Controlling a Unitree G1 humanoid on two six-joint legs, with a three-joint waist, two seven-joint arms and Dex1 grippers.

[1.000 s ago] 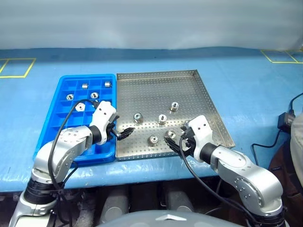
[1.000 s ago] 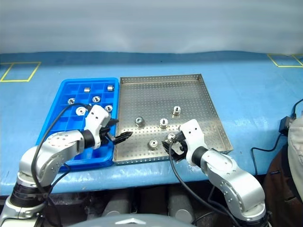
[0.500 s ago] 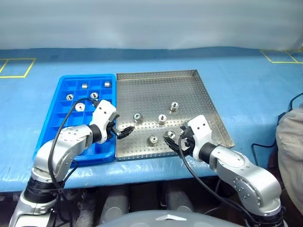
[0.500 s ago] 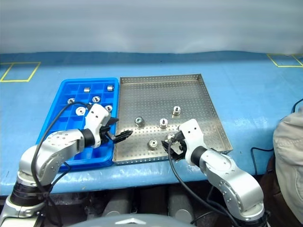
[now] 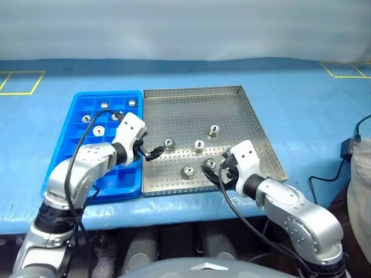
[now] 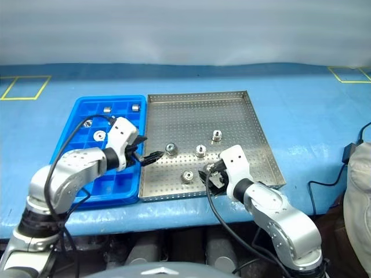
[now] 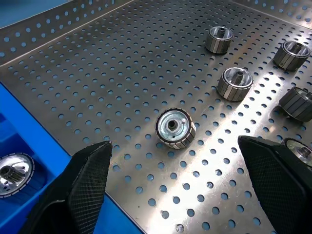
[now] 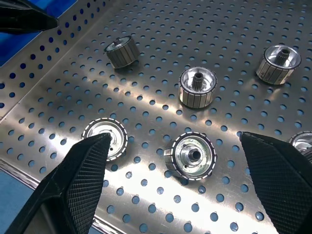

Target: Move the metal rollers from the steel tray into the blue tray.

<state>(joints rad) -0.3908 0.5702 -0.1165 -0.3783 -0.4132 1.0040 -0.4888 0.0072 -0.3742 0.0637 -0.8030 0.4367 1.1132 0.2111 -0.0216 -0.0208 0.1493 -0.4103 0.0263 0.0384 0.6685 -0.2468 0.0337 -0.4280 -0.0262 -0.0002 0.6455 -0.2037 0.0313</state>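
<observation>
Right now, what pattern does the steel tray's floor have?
The steel tray floor is shiny grey with regular rows of small round holes, clearest in the left wrist view.

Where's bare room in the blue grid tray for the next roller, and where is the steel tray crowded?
The bright blue plastic grid tray holds rollers only in its far rows; compartments nearer the robot look bare, partly hidden by the left arm. On the grey perforated steel tray, the far half is bare; the small silver metal rollers cluster in the near half, between both open tools.
</observation>
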